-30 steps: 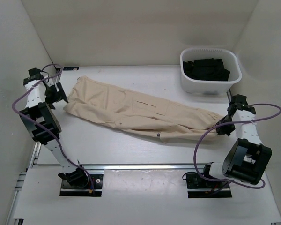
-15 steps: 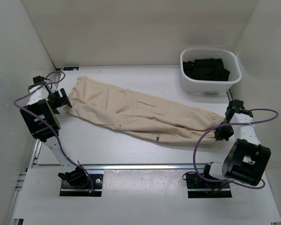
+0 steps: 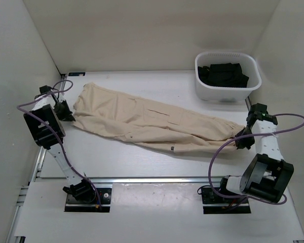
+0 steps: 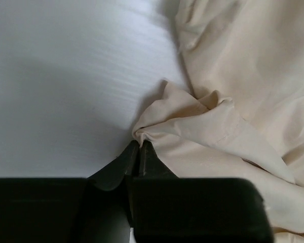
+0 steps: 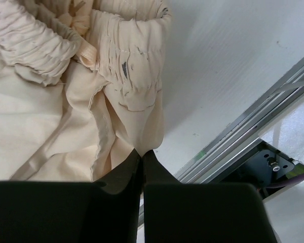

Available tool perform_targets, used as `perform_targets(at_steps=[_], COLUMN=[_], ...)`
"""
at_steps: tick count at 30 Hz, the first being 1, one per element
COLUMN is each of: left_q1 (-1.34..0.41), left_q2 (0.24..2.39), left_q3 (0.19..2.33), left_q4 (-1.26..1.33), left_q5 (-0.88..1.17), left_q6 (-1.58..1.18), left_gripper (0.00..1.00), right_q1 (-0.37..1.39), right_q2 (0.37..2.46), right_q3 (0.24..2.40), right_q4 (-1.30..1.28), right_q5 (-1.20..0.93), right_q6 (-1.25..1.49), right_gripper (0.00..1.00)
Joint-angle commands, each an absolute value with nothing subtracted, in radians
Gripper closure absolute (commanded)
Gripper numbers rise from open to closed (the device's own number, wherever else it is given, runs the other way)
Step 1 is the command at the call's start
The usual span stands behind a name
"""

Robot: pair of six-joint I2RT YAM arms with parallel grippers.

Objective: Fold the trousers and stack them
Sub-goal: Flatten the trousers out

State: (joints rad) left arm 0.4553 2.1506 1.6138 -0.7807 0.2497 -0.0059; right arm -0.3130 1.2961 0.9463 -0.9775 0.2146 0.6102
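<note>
The trousers (image 3: 147, 121) are laid out flat on the white table (image 3: 142, 162). Their long axis is set on a diagonal, from the far left down to the near right. The broader end is pointed at the left gripper (image 3: 66, 114), whose fingers are pinched together on a puckered corner of cloth. The narrower end, seen gathered and elasticated in the right wrist view, is pointed at the right gripper (image 3: 241, 137), which is likewise clamped on the fabric edge. A white basket (image 3: 228, 88) of dark clothing is placed beyond, at the far right.
</note>
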Motion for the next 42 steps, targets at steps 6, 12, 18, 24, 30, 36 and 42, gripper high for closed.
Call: perform_targets(at_steps=[6,12,18,24,30,36,42], left_q1=[0.563,0.641,0.634,0.597,0.551,0.518,0.555], left_q2=[1.881,1.519,1.503,1.935,2.311,2.217,1.754], left_q3=[1.455,1.254,1.38,1.746,2.166,2.048,1.551], left_q4=[-0.925,-1.15,-1.316,-1.316,-1.316,-1.26,-0.982], left_q5=[0.359,0.187,0.225,0.356,0.463,0.411,0.318], left_q6=[0.0,0.0,0.0,0.0,0.0,0.0,0.0], left_gripper=[0.86,0.86,0.86,0.86,0.47,0.17,0.01], right_q1=[-0.311,-0.311,-0.311,-0.311,-0.311,-0.311,-0.311], right_q2=[1.207,1.085,1.084,1.248,1.341,1.339,1.312], right_q3=[1.017,1.046,1.1,1.1,1.1,1.082,1.032], right_q4=[-1.052,-1.138,-1.178,-1.111,-1.063,-1.063,-1.052], right_q5=[0.244,0.316,0.249,0.112,0.103,0.103,0.103], right_q6=[0.604,0.557,0.471,0.423,0.423,0.413,0.413], right_gripper=[1.0,1.0,1.0,1.0,1.0,1.0,1.0])
